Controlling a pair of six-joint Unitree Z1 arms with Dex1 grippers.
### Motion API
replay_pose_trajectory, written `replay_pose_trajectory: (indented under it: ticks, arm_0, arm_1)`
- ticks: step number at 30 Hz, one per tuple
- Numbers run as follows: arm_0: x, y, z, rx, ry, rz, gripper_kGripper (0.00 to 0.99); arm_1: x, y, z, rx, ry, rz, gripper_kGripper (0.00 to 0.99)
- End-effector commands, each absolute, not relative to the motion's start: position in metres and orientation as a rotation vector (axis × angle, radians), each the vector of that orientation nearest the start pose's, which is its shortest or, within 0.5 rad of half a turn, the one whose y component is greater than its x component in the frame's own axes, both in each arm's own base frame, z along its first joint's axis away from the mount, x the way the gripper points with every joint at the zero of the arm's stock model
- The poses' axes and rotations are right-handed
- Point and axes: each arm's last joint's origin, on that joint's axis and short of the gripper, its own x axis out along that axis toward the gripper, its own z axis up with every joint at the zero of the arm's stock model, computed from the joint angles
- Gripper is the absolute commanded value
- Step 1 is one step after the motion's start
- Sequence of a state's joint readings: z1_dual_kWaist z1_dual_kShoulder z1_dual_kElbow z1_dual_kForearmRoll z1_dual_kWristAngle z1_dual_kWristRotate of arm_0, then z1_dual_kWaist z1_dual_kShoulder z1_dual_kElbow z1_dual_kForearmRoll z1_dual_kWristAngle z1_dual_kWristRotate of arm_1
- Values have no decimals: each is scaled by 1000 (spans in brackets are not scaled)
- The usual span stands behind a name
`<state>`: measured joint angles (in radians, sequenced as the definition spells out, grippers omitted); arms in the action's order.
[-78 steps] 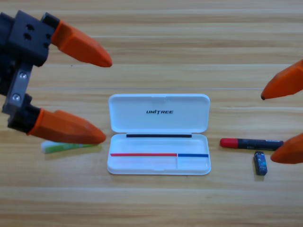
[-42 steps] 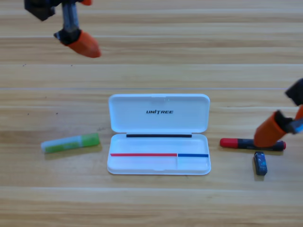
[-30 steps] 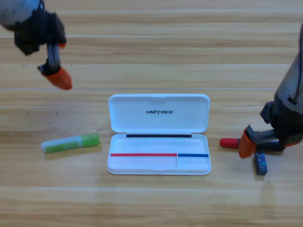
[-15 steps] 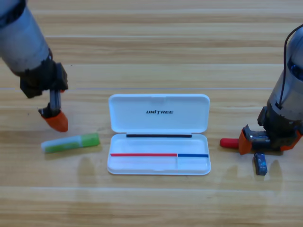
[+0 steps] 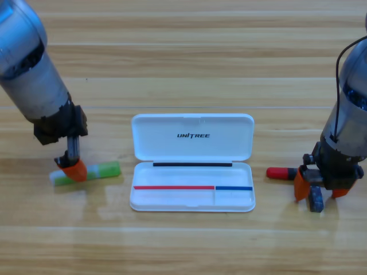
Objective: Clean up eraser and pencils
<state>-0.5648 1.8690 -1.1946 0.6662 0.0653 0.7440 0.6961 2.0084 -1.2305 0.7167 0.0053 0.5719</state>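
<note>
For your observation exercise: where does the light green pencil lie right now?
In the high view the light green pencil lies on the table's left side, just left of the open white case, with the left gripper still above its middle.

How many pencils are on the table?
2: a green pencil left of the white case, under the left hand; a black, red-ended pencil on the right, partly hidden by the right hand.

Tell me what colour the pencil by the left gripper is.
Light green with a whitish end, seen in the high view.
</note>
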Motion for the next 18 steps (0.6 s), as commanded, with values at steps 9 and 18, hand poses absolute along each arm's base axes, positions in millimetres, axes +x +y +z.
replay_pose_trajectory:
  ticks: [9, 18]
  arm_0:
    - [293, -167, 185, 1031, 1168, -906, 974]
    - [293, -167, 175, 1019, 1166, -897, 986]
  arm_1:
    - [273, 221, 160, -70, 1607, 131, 0]
    - [247, 235, 254, -433, 1486, 644, 0]
